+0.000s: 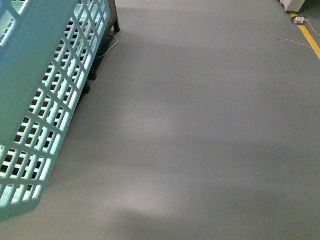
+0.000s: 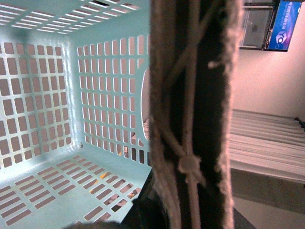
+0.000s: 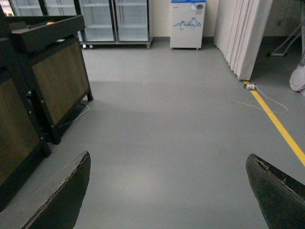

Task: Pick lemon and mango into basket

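— Where is the basket (image 1: 45, 100)?
— Tilted over the grey floor (image 1: 200, 150). Its brown handle (image 2: 190, 95) runs down the middle of the left wrist view.
— The grippers?
— The right gripper (image 3: 169, 195) is spread wide and holds nothing. The left gripper (image 2: 190, 210) holds the basket, by which part I cannot tell. A yellow line (image 1: 309, 37) lies far from the basket.

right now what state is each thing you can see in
basket: tilted, no fruit in the part that shows
basket handle: right up against the left wrist camera
right gripper: open, holding nothing
fridge doors: shut
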### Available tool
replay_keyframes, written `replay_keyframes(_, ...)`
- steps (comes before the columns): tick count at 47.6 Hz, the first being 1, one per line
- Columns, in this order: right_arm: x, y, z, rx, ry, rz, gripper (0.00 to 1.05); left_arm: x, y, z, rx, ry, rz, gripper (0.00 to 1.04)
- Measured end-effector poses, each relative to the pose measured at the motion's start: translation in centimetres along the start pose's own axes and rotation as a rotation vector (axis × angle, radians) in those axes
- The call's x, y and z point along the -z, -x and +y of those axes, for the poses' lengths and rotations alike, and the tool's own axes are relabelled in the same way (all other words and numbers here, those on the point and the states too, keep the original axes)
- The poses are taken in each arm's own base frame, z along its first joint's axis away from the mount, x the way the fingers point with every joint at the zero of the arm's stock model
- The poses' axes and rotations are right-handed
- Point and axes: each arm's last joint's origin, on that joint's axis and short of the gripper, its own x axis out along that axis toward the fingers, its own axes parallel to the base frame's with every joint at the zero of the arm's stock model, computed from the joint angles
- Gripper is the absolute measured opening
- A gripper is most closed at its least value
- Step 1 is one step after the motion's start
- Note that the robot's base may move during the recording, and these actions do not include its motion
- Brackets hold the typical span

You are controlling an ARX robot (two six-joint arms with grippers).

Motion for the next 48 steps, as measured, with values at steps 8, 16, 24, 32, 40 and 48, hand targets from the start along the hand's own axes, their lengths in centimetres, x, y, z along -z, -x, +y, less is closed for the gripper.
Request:
replay_keyframes(8,0.0,0.0,0.0,0.0,0.0,0.0,0.96,0.0,0.0,0.0,0.0,-0.001,0.0,0.05)
replay_keyframes(16,0.0,0.0,0.0,0.0,0.0,0.0,0.96,0.0,0.0,0.0,0.0,-0.001,0.0,0.05)
replay_keyframes(24,0.0,0.0,0.0,0.0,0.0,0.0,0.96,0.0,0.0,0.0,0.0,-0.001,0.0,0.05)
replay_keyframes(32,0.0,0.0,0.0,0.0,0.0,0.0,0.96,0.0,0.0,0.0,0.0,-0.001,0.0,0.05)
replay_keyframes(40,0.0,0.0,-0.01,0.003,0.0,0.0,0.96,0.0,0.01,-0.02,0.0,0.0,0.0,0.05)
replay_keyframes(48,0.0,0.0,-0.01,0.003,0.0,0.0,0.96,0.18,0.04,-0.07,0.002,0.005,0.024,0.05)
